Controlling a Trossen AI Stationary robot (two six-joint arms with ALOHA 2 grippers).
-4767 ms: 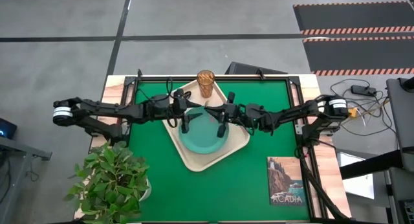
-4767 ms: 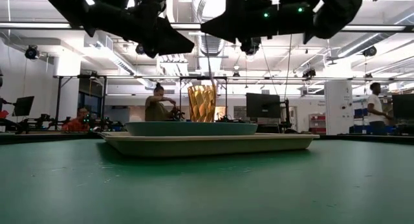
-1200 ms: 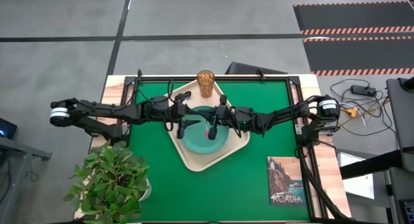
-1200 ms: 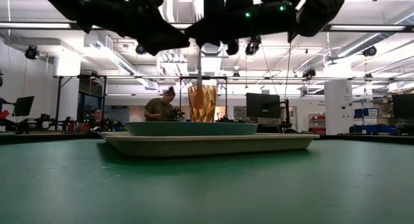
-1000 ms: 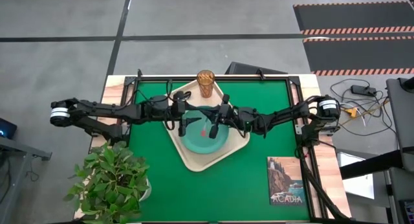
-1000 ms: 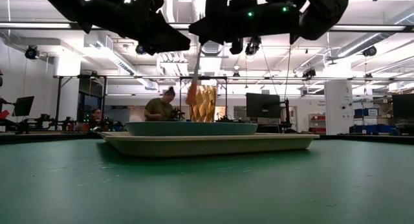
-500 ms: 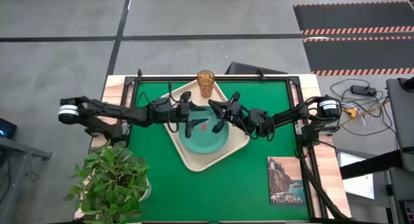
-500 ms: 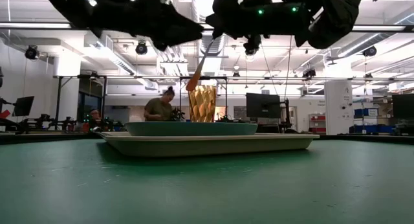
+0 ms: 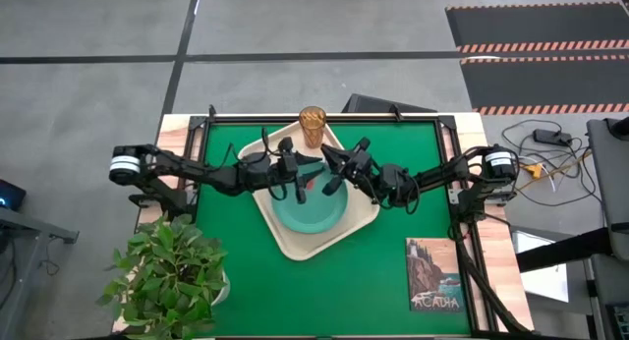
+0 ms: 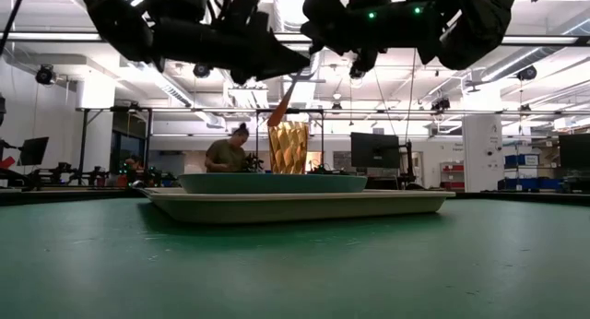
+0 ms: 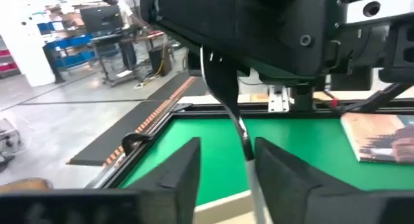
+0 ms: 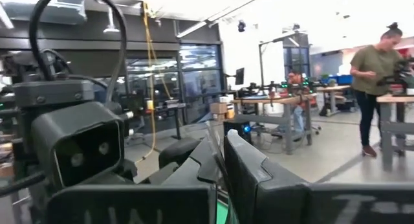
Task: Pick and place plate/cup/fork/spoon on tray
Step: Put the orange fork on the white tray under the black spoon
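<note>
The teal plate (image 9: pixel 313 212) lies on the cream tray (image 9: pixel 295 244). The amber cup (image 9: pixel 313 127) stands on the tray's far corner. My right gripper (image 9: pixel 330 175) is shut on the fork (image 9: pixel 308 186) above the plate. The fork's red handle end (image 10: pixel 276 117) hangs lowest. My left gripper (image 9: pixel 296 171) is open beside it. In the left wrist view its fingers (image 11: pixel 184 166) stand on either side of the fork's shaft (image 11: pixel 246 143). Whether they touch it I cannot tell. The spoon does not show. My right gripper pinches the fork's metal end (image 11: pixel 238 120) between its two shut fingers, which reach in from the table's right, tipped slightly upward. The fork hangs slanting below them, with its red handle end (image 10: pixel 276 117) toward my left gripper. It is clear of the plate and the cup.
An "Acadia" picture book (image 9: pixel 434 273) lies at the mat's near right corner. A potted plant (image 9: pixel 172 271) stands at the near left corner. Bare green mat lies on both sides of the tray. People are in the room behind.
My right gripper has drawn back a little toward the table's right and far edges and tipped. The fork has turned from hanging nearly straight down to slanting, and its red end is higher. My left arm has reached toward the table's right, bringing its gripper up to the fork.
</note>
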